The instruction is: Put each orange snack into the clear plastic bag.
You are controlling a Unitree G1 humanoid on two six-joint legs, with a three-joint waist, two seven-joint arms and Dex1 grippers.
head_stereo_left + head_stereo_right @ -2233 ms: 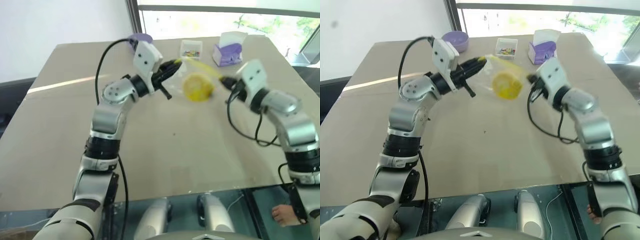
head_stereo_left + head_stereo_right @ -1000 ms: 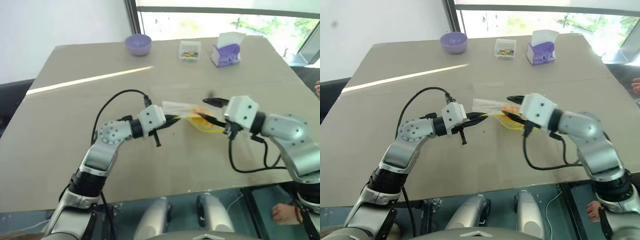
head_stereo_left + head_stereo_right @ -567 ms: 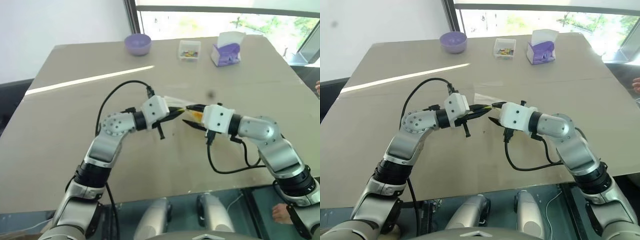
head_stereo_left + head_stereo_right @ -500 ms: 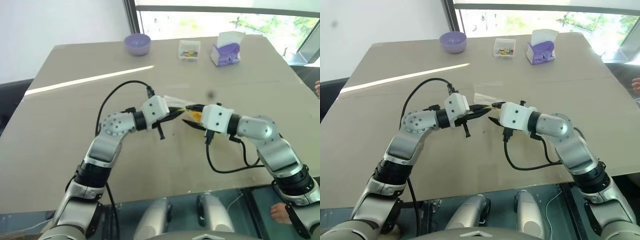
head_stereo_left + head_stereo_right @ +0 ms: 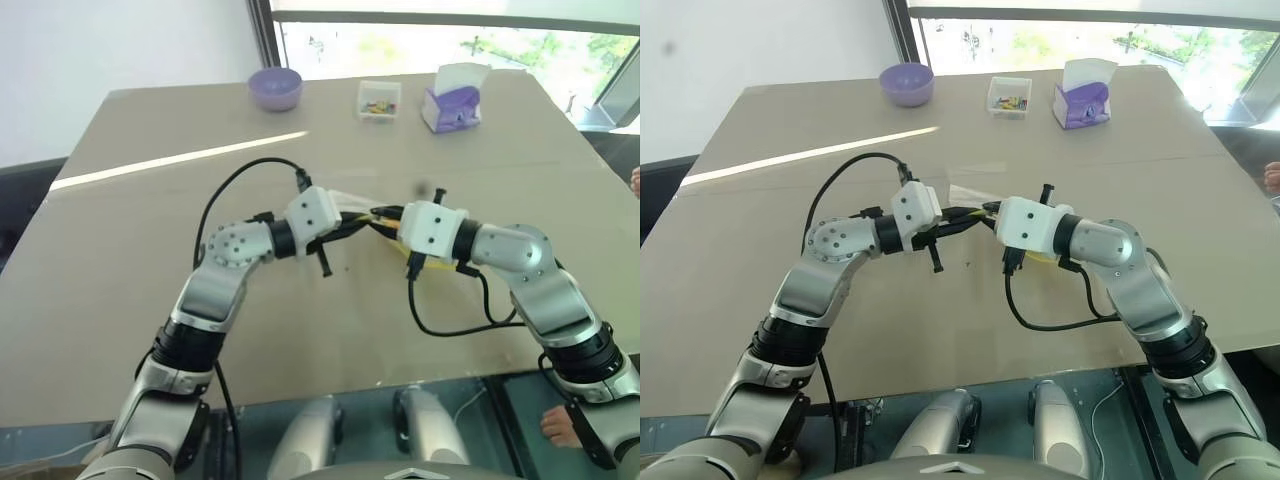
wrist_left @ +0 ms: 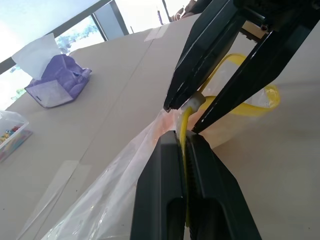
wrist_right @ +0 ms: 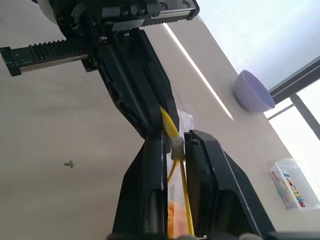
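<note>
since a second ago, right hand (image 7: 173, 150) has narrowed onto the clear plastic bag (image 6: 107, 197)'s yellow seal, meeting left hand (image 6: 183, 142), clamped on it; orange snack (image 7: 175, 221) apparently inside, above the worktop (image 5: 300, 330).

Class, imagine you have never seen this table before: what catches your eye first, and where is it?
Mid-table, the left gripper and right gripper meet tip to tip, both pinched on the yellow seal strip of the clear bag, with the orange snack inside it. Along the far edge stand a purple bowl, a small clear box and a purple tissue box.
</note>
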